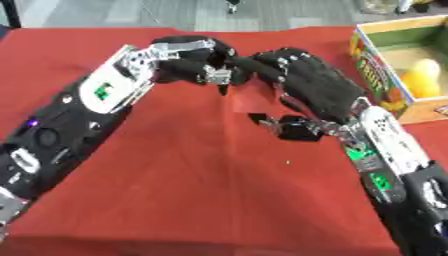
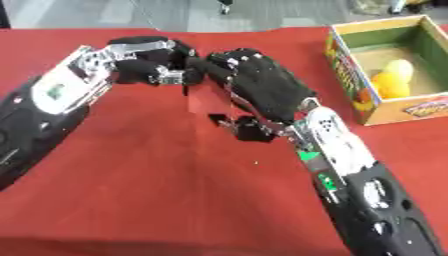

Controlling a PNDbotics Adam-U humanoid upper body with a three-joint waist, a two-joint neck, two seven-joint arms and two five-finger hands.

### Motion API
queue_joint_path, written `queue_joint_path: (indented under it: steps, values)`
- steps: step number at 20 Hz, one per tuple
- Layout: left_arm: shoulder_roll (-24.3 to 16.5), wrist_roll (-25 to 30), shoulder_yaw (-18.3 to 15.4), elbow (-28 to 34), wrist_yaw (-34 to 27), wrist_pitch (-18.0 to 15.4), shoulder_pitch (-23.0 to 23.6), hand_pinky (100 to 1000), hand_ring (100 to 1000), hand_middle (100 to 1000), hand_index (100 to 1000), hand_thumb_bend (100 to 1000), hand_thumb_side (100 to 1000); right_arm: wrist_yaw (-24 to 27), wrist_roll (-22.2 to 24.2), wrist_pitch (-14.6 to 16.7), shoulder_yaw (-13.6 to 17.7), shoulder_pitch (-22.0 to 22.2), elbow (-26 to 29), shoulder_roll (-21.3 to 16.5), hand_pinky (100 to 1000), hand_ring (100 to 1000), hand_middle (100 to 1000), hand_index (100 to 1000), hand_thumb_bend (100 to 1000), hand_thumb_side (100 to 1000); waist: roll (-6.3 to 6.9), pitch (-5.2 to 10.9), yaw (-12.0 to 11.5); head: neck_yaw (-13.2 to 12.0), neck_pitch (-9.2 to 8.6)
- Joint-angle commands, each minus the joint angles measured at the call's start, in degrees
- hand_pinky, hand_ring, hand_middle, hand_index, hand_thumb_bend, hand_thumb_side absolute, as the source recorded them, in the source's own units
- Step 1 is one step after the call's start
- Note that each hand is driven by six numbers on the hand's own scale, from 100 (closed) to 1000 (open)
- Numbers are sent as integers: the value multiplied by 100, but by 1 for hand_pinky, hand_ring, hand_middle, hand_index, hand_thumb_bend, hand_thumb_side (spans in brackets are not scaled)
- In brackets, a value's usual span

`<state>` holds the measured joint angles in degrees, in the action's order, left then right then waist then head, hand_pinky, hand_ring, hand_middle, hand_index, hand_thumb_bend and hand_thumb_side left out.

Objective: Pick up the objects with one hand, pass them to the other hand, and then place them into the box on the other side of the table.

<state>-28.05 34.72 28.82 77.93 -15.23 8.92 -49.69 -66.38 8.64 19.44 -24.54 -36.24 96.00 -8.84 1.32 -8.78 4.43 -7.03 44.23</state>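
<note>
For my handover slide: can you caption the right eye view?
Left hand and right hand meet over the red tablecloth; yellow fruit sits in the box.

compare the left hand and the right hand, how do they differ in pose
The left hand comes in from the left with its fingers curled toward the centre; the right hand reaches from the lower right with its back to the camera. The left hand shows silver parts on top, while the right hand looks almost all black. They meet fingertip to fingertip above the red cloth; a flat red card is held between them. The box stands on the right hand's side.
</note>
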Motion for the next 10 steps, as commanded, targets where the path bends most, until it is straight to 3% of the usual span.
queue_joint_path:
  steps: [1,3,8,10]
  values:
    - [-141,104,-135,319,-169,-96,-167,654,490,434,547,164,527,-118,-44,-62,68,3,-71,-48,703,645,256,936,218,100,2,171,-1,-27,-11]
    - [-196,177,-167,322,-214,-173,-157,666,508,459,582,224,541,-118,-100,-108,99,21,-64,-47,695,622,225,931,208,100,4,174,3,-33,-11]
    - [-414,565,-274,319,-253,-577,-88,707,570,527,675,536,649,-110,-252,-242,193,37,-40,-69,688,600,184,922,196,100,10,179,7,-37,-11]
    - [-535,824,-342,295,-245,-846,-28,723,595,555,711,617,698,-110,-299,-297,240,30,-31,-90,688,597,180,921,195,100,14,184,8,-36,-11]
